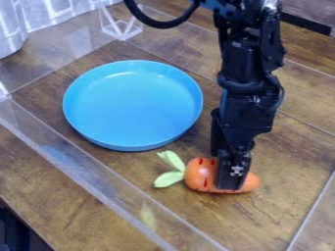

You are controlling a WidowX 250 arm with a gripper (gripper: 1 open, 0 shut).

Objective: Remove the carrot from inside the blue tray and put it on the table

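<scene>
One carrot (203, 176) can be counted, and it is topped by leaves (170, 169) whose exact number cannot be made out. One blue tray (131, 105) is seen. One robot arm (249, 74) is shown, and by it one black cable (164, 23) is accompanied at the upper edge. One surface (144, 211) is counted beneath them. At the upper left, one clear object (118, 22) is partly shown, its kind not to be made out.
</scene>
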